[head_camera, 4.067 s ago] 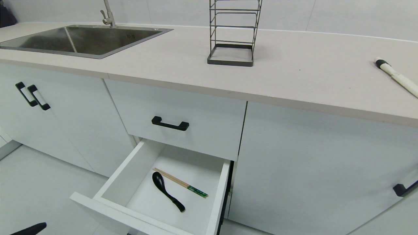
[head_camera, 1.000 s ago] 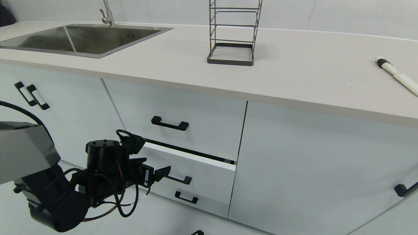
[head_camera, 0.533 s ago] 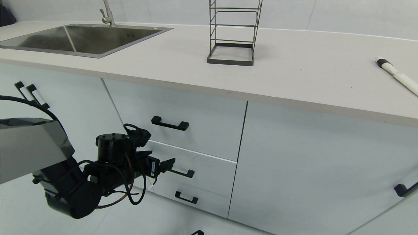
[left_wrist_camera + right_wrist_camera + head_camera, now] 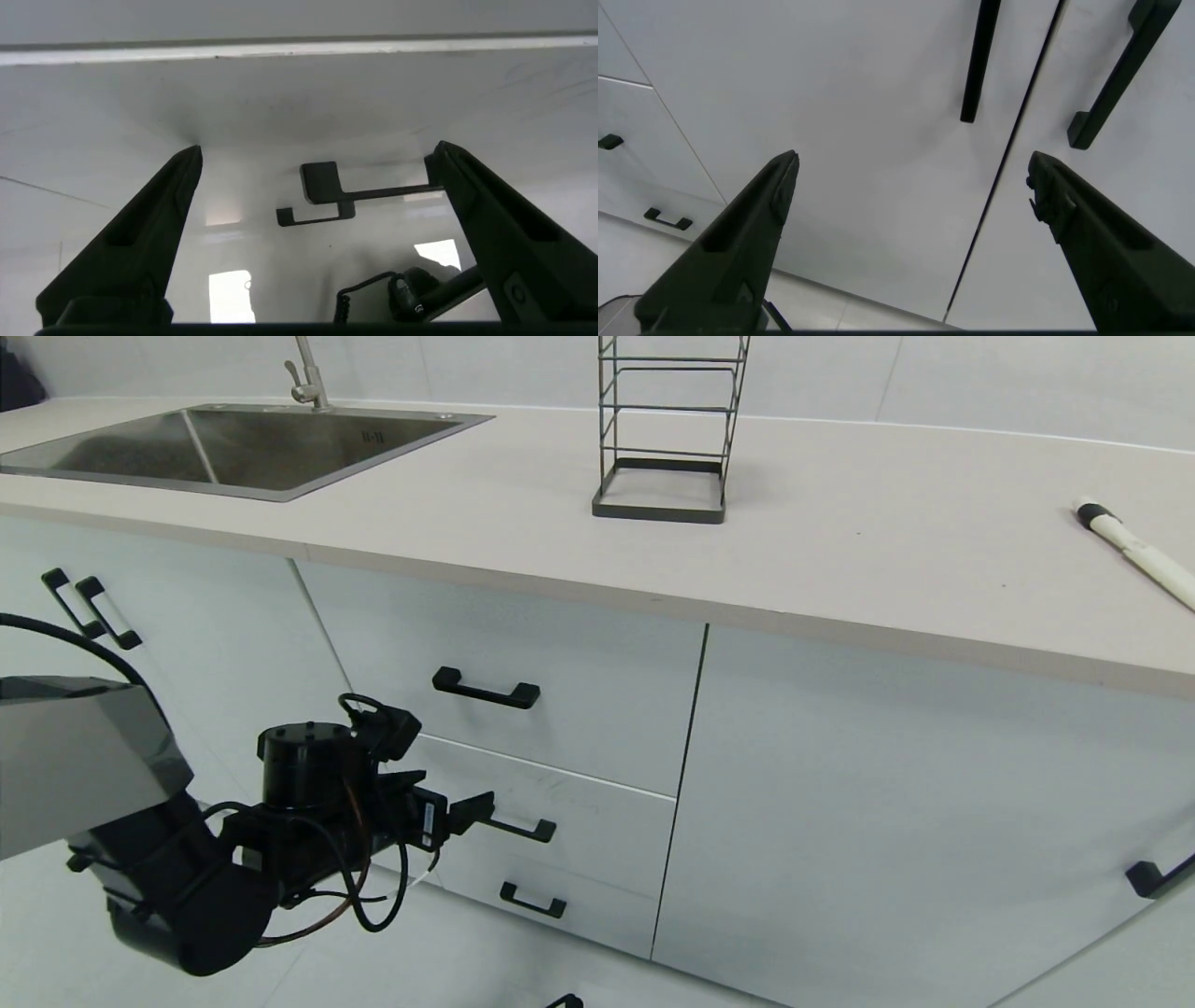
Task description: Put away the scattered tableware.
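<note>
The middle drawer (image 4: 569, 798) of the white cabinet is shut flush with the fronts around it, so its contents are hidden. My left gripper (image 4: 471, 814) hangs open just in front of the left end of the drawer's black handle (image 4: 525, 830). In the left wrist view the handle (image 4: 374, 194) lies between and beyond the spread fingers of that gripper (image 4: 318, 161), with nothing held. My right gripper (image 4: 910, 177) is open and empty, facing white cabinet doors with black handles (image 4: 979, 61).
A sink (image 4: 140, 434) is set into the countertop at the left. A wire rack (image 4: 665, 485) stands at the middle back, and a white tool with a black tip (image 4: 1134, 553) lies at the right. Black handles mark the top drawer (image 4: 485, 692) and bottom drawer (image 4: 532, 901).
The drawer, open earlier with a black spoon and chopsticks inside, was pushed in by my left gripper and is now shut. The gripper has since drawn back slightly from the front.
</note>
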You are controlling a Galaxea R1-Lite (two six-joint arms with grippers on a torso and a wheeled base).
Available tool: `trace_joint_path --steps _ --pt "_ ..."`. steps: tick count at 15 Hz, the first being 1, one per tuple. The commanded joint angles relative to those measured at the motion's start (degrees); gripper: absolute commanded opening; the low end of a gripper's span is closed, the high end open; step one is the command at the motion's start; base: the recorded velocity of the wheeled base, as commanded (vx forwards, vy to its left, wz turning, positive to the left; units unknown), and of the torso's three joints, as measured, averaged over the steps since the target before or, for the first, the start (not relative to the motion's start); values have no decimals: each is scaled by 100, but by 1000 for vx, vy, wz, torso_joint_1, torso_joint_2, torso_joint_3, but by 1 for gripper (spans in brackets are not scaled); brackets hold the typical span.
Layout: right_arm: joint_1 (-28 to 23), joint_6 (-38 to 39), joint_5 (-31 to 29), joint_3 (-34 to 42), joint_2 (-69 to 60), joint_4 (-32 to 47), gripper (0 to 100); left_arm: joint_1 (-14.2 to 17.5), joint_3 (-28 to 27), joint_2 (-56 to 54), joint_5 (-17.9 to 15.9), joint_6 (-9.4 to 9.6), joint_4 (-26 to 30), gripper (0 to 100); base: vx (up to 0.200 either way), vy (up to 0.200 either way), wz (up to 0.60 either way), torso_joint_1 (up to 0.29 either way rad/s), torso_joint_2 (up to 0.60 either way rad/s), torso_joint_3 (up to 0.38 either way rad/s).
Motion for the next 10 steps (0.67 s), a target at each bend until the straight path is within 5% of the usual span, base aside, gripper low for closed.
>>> trace_joint_path --steps 1,5,8,10 --pt "1 -2 1 1 7 0 100 124 698 -1137 10 -12 27 100 0 0 0 0 0 0" --pt "1 -2 1 1 7 0 100 239 1814 -3800 106 6 202 100 0 0 0 0 0 0" --pt "1 -2 1 1 7 0 100 669 2526 -5865 159 278 668 100 0 0 0 0 0 0" --pt "1 -2 1 1 7 0 100 1241 2632 -7597 159 366 1530 100 0 0 0 0 0 0"
